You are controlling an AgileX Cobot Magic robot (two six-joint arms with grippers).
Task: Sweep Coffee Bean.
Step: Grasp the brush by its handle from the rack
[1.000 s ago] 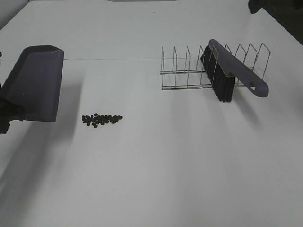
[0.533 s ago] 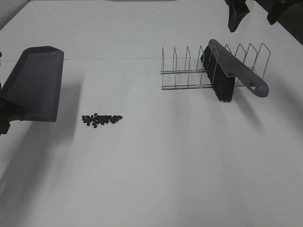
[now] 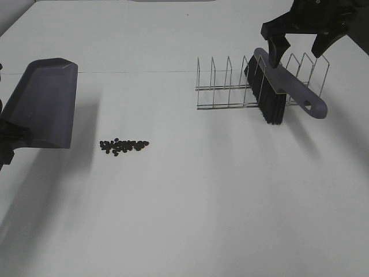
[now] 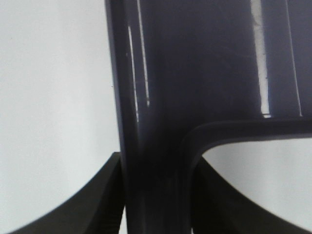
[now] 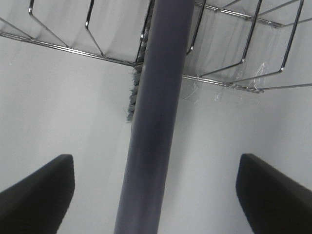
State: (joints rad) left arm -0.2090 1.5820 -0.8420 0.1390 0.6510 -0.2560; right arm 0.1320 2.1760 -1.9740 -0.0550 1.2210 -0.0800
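Observation:
The coffee beans lie in a small dark cluster on the white table, left of centre. My left gripper is shut on the handle of a dark grey dustpan, held at the far left, apart from the beans. The brush with black bristles rests in a wire rack at the back right. My right gripper is open and hovers just above the brush handle, one finger on each side, not touching it.
The wire rack has several upright dividers around the brush. The white table stretches between the beans and the rack. A faint seam line runs across the table at the back.
My right gripper has come down from the top right corner to just over the brush handle, jaws open. The dustpan, beans and brush have not moved.

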